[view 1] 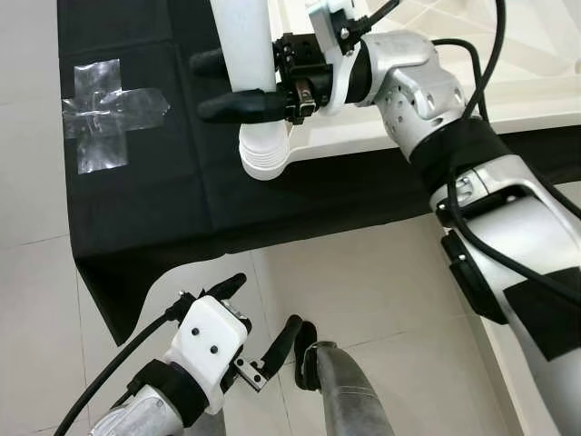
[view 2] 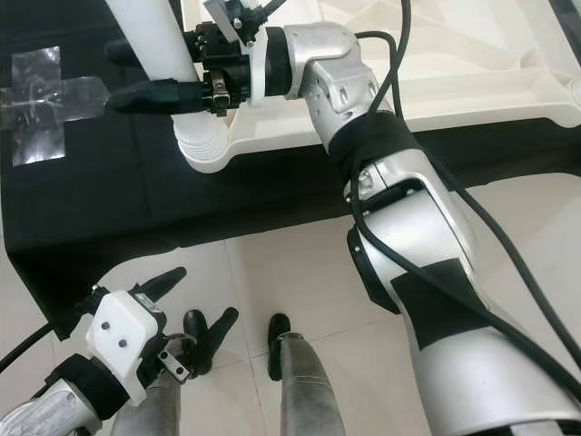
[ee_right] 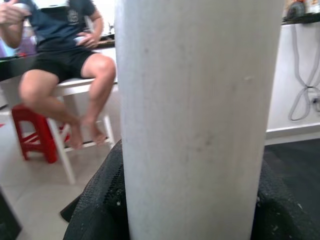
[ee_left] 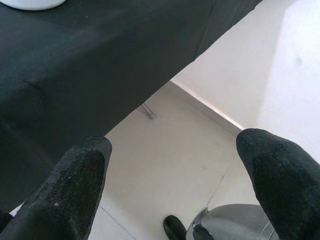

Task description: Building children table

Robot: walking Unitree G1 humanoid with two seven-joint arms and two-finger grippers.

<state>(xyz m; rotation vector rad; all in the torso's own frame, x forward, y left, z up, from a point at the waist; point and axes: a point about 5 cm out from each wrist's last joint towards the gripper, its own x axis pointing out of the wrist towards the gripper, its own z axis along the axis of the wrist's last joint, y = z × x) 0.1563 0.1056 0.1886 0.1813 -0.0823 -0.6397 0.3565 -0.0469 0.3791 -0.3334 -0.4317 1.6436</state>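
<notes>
Left eye view gives you the relation that matters: the right gripper (view 1: 238, 84) has its jaws clamped on the white table leg (view 1: 247, 45), one black finger on each side of the tube, and the leg stands close to upright with its ribbed lower end (view 1: 264, 156) pointing down, at the near corner of the white tabletop (view 1: 454, 109). That tabletop lies on the desk, on its black cloth (view 1: 163, 195), with its ribbed underside showing up, so you would judge the step in hand to be seating this leg into a corner socket; the socket itself is hidden behind the leg and the wrist, so you cannot tell how well the two are lined up. The leg's long axis runs nearly vertical, so the coming move looks like the gripper turning about it at the corner. Your left gripper (view 1: 263, 322) hangs low over the tiled floor (view 1: 381, 282) in front of the desk edge, jaws apart and holding nothing, well apart from the leg. Room is open on the left of the leg, where the cloth carries a clear tape cross (view 1: 104, 109); on the right the tabletop edge crowds it. Right wrist view also shows a seated person (ee_right: 65, 55) beyond the leg.
</notes>
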